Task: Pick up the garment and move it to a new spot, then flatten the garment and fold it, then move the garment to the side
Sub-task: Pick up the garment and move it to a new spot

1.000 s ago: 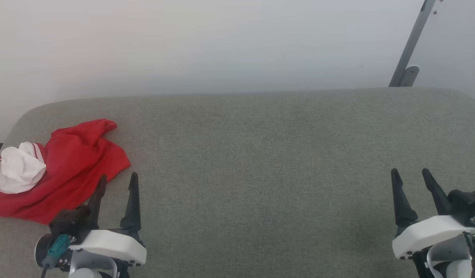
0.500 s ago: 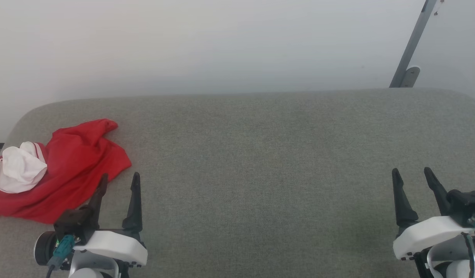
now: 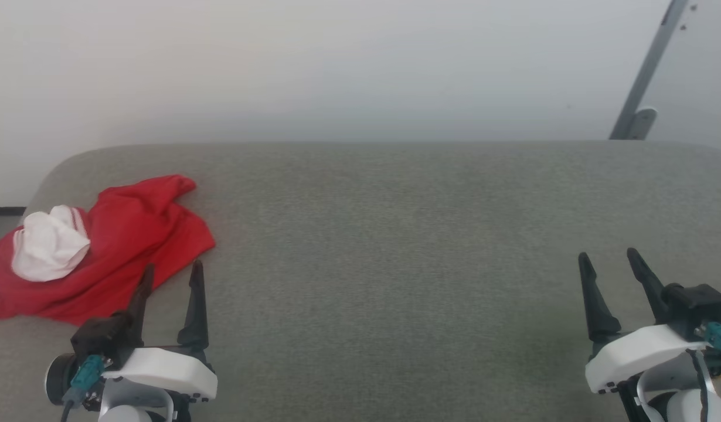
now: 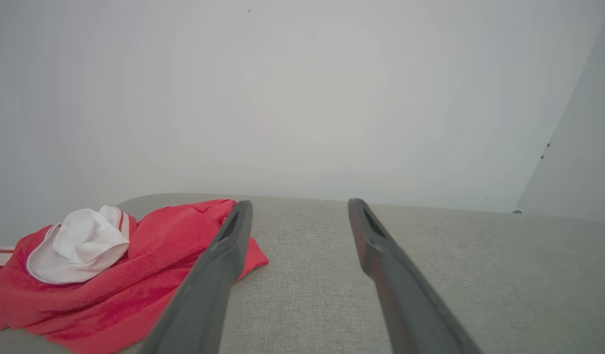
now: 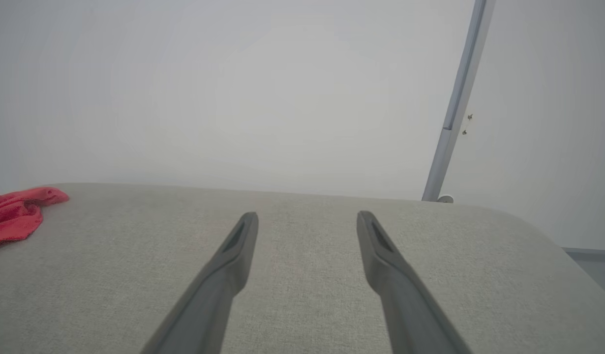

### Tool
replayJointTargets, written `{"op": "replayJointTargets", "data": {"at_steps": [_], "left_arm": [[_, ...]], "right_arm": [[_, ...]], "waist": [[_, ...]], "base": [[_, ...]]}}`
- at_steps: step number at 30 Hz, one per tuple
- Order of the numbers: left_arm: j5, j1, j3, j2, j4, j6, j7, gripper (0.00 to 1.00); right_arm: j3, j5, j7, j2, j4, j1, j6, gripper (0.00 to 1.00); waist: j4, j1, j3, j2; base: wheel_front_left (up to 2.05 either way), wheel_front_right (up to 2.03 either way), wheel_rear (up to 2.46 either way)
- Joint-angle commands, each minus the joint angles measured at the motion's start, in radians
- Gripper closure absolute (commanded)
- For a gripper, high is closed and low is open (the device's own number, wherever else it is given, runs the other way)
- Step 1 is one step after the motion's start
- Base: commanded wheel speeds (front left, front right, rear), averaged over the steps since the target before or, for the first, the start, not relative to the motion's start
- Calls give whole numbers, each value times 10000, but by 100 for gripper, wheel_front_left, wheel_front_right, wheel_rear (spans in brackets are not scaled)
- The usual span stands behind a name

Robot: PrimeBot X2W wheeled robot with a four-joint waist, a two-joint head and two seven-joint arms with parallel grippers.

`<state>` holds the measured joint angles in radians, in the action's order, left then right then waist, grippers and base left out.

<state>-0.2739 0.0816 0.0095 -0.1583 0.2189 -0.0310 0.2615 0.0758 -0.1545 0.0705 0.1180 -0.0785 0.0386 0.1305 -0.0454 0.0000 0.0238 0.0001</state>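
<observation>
The garment [image 3: 126, 240] lies crumpled at the left end of the grey padded table [image 3: 395, 246], red with a bunched white sleeve on its left part. In the left wrist view the garment [image 4: 150, 275] sits left of my fingers, and its red edge shows in the right wrist view [image 5: 12, 214] at far left. My left gripper [image 3: 170, 272] is open just short of the garment's near right edge, nothing between its fingers. My right gripper [image 3: 608, 261] is open over bare table at the lower right, far from the garment.
A pale wall rises behind the table. A grey metal post [image 3: 648, 70] with a foot bracket stands behind the table's far right corner. The table's rounded left end [image 3: 50, 176] is close to the garment.
The head camera has turned slightly left, so the whole scene has shifted right. Both grippers stay open and hold about the same poses.
</observation>
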Motion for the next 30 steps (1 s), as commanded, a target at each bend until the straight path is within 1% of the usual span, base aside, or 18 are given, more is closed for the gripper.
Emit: {"op": "replayJointTargets", "data": {"at_steps": [1,4,5,8,18,19,25,30], "left_arm": [[-45,88,55,-57,34,3,52,0],[-74,161,122,-80,90,48,54,0],[-112,187,187,-106,156,93,54,0],[-141,233,246,-123,224,118,54,0],[-170,142,292,-268,215,258,15,0],[-170,142,292,-268,215,258,15,0],[-288,107,328,-308,152,292,-8,0],[-419,123,400,-261,126,386,-15,0]], "right_arm": [[-79,-94,-5,21,-13,112,4,0],[-273,-137,-12,102,-82,185,4,0],[-409,-181,10,149,-120,253,4,0],[-657,-222,47,220,-212,303,4,0],[-1332,-353,118,308,-439,564,4,0],[-1332,-353,118,308,-439,564,4,0],[-1485,-359,166,296,-502,626,2,0],[-1477,-352,213,306,-549,612,2,0]], "waist": [[-191,0,13,-1],[-526,0,40,-1],[-769,0,61,-1],[-1170,0,97,-1],[-2413,0,214,-1],[-2413,0,214,-1],[-2897,0,234,-1],[-3062,0,210,-1]], "base": [[0,0,0],[0,0,0],[0,0,0],[0,0,0],[0,0,0],[0,0,0],[0,0,0],[0,0,0]]}}
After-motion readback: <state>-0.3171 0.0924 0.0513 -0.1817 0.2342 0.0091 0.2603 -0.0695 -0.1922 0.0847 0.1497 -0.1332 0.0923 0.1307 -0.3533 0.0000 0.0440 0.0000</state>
